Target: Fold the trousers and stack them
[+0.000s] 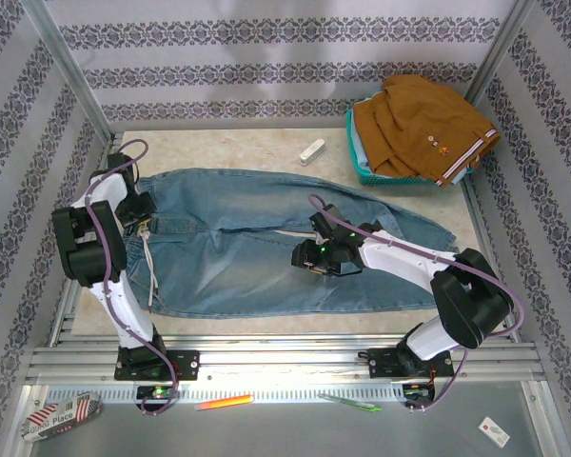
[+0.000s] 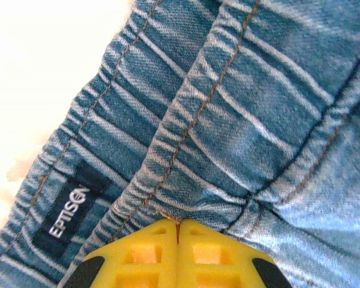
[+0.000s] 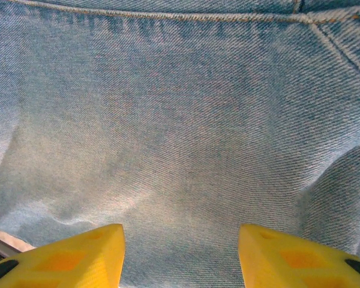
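Your trousers [image 1: 228,276] lie spread flat on the bench [image 1: 228,152], in front of the teal basket [image 1: 357,157] and nearer to you than it. The waistband is at the end far from the basket; the legs run toward it, and the far leg's cuff ends near the basket's right end.

The left fingers [image 1: 138,211] are down at the waistband, at the trousers' far-from-basket end. The left wrist view shows these fingers [image 2: 210,252] pressed together, tips against the gathered denim [image 2: 258,120] beside a dark label [image 2: 69,213]. Whether any cloth is caught between them I cannot tell.

The right fingers [image 1: 309,255] sit over the middle of the legs, on the side of the trousers away from the basket. The right wrist view shows them [image 3: 78,252] spread apart, with plain denim [image 3: 180,120] between them and nothing pinched.

A white drawstring [image 1: 150,267] trails from the waistband across the denim. A brown garment [image 1: 419,124] is heaped in the basket. A small white object [image 1: 311,151] lies on the bench just left of the basket.
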Controlling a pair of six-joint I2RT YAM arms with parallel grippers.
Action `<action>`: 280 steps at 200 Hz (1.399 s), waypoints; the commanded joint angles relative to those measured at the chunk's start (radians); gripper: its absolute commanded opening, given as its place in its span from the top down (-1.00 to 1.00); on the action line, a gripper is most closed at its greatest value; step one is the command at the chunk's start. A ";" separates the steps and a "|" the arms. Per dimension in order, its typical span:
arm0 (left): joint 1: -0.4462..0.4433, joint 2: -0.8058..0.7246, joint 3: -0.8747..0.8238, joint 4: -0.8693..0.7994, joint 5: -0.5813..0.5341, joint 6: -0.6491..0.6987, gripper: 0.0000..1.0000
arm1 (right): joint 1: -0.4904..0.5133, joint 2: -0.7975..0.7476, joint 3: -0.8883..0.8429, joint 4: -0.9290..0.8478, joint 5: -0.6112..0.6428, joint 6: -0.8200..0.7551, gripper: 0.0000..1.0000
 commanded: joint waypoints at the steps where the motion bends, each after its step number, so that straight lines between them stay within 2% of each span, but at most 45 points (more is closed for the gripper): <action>1: 0.012 -0.102 -0.029 -0.028 -0.049 0.010 1.00 | -0.011 -0.013 0.002 0.005 -0.013 -0.022 -0.05; 28: 0.013 -0.154 -0.041 -0.024 -0.106 0.003 1.00 | -0.011 -0.024 -0.005 0.008 -0.013 -0.021 -0.05; 32: 0.014 -0.150 -0.036 -0.028 -0.111 0.001 0.72 | -0.011 -0.026 -0.007 0.009 -0.013 -0.021 -0.06; 39: 0.016 -0.136 -0.022 -0.037 -0.113 -0.003 -0.06 | -0.011 -0.028 -0.011 0.011 -0.012 -0.021 -0.07; 43: 0.018 -0.124 -0.015 -0.041 -0.107 -0.003 -0.30 | -0.011 -0.030 -0.013 0.012 -0.010 -0.020 -0.07; 62: 0.018 -0.050 0.021 -0.059 -0.083 -0.004 -0.51 | -0.011 -0.033 -0.020 0.014 -0.009 -0.018 -0.08; 77: 0.019 0.006 0.036 -0.058 -0.087 0.000 -0.53 | -0.010 -0.035 -0.026 0.018 -0.009 -0.016 -0.08; 97: 0.022 0.067 0.057 -0.061 -0.064 0.009 -0.35 | -0.012 -0.037 -0.031 0.019 -0.001 -0.015 -0.08; 109: 0.022 0.092 0.058 -0.060 -0.059 0.004 -0.16 | -0.012 -0.032 -0.033 0.020 -0.002 -0.014 -0.08; 142: 0.024 0.078 0.004 -0.019 -0.037 -0.004 0.58 | -0.014 -0.029 -0.032 0.020 -0.006 -0.012 -0.08; 152: 0.025 0.057 -0.008 -0.014 -0.040 -0.005 0.67 | -0.013 -0.032 -0.030 0.018 -0.006 -0.012 -0.08; 169: 0.024 0.023 -0.007 -0.034 -0.049 0.004 1.00 | -0.013 -0.036 -0.030 0.020 -0.004 -0.013 -0.08; 222: 0.024 -0.117 -0.007 -0.102 -0.072 -0.013 1.00 | -0.014 -0.055 -0.046 0.026 -0.012 -0.007 -0.07; 253: 0.026 -0.184 0.003 -0.134 -0.162 -0.005 1.00 | -0.016 -0.073 -0.056 0.018 -0.007 -0.014 -0.08; 280: 0.074 -0.204 0.045 -0.150 -0.230 0.017 1.00 | -0.028 -0.068 -0.045 -0.001 -0.029 -0.016 -0.08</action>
